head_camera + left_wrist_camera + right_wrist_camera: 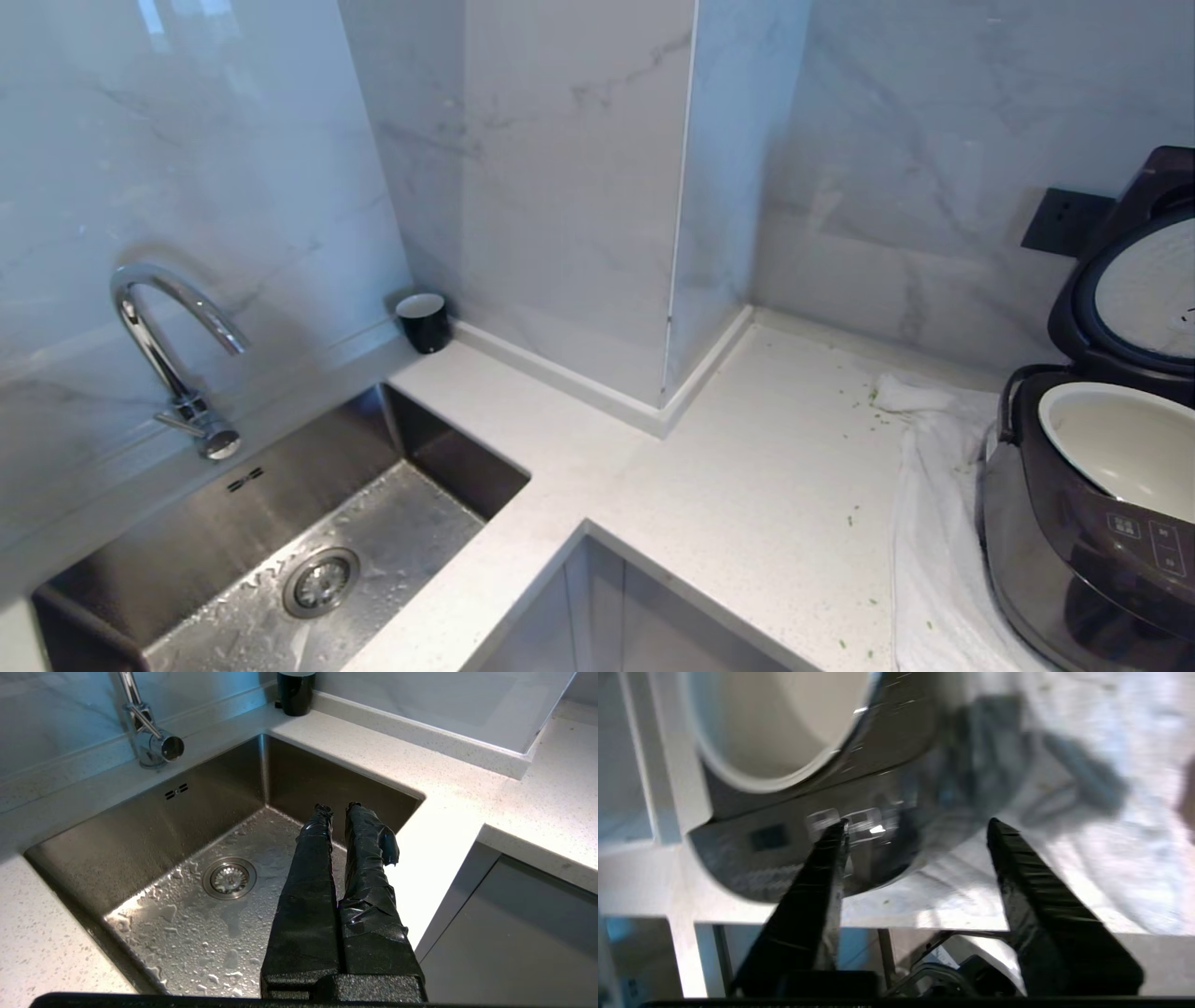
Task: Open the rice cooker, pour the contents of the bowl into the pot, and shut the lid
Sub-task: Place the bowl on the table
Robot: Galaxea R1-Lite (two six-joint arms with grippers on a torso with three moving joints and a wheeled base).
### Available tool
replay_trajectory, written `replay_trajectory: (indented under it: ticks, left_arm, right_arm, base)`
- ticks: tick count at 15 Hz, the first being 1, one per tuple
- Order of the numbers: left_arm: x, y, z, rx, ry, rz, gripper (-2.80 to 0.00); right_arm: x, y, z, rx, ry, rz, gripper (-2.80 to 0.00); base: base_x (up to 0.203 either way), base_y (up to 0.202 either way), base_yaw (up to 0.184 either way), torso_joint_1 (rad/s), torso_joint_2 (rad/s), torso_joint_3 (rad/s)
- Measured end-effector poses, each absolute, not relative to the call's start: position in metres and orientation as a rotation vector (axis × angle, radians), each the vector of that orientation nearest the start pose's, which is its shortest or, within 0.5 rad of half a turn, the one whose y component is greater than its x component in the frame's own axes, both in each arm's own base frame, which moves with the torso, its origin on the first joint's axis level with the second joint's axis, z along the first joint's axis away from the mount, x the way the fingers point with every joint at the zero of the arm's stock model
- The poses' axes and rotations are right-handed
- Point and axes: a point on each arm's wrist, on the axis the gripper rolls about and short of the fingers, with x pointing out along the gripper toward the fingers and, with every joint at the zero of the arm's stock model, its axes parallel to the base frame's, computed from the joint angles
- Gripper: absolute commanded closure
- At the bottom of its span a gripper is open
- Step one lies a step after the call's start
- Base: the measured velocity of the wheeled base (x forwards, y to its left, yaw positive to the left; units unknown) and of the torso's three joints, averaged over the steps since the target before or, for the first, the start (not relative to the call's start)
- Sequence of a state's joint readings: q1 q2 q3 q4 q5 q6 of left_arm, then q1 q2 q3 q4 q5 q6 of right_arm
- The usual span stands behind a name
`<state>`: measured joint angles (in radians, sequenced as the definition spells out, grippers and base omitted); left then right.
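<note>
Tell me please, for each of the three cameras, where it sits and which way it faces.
Head view: high on the robot, facing forward and down at the counter, sink and open rice cooker; no arm shows.
Left wrist view: behind the left gripper, above the sink, faucet and black cup.
Right wrist view: behind the open right gripper, facing the rice cooker and pot.
Shared: the head and left wrist views both show the sink.

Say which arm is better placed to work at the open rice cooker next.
Right, probably: the right gripper hangs open just before the rice cooker and its pot, while the left gripper is over the sink.
</note>
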<state>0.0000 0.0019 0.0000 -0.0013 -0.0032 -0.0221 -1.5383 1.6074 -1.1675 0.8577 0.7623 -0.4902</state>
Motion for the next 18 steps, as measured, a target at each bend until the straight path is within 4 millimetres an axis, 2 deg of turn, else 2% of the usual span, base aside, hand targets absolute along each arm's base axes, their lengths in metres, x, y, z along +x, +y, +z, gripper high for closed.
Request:
replay_trajectory:
  ticks: [4,9,14,18]
  left_arm:
    - [-0.023,0.000,0.076,-0.021,0.001,-0.003,0.00]
    - [-0.023,0.000,0.076,-0.022,0.001,-0.003,0.00]
    - [-0.023,0.000,0.076,-0.022,0.001,-0.003,0.00]
    - [-0.023,0.000,0.076,-0.022,0.001,-0.003,0.00]
  right_arm:
    - [0.057,-0.171,0.212,0.638,0.665,-0.288,0.00]
    - [0.083,-0.101,0.229,0.482,0.639,0.024,0.00]
    - [0.082,-0.051,0.244,0.268,0.552,0.282,0.00]
    - [0.070,-0.018,0.240,0.054,0.397,0.518,0.00]
  base:
    - [0.000,0.000,0.000,0.000,0.00,0.000]
    - [0.000,0.000,0.000,0.000,0.00,0.000]
    - [0.000,0.000,0.000,0.000,0.00,0.000]
    - [0.000,0.000,0.000,0.000,0.00,0.000]
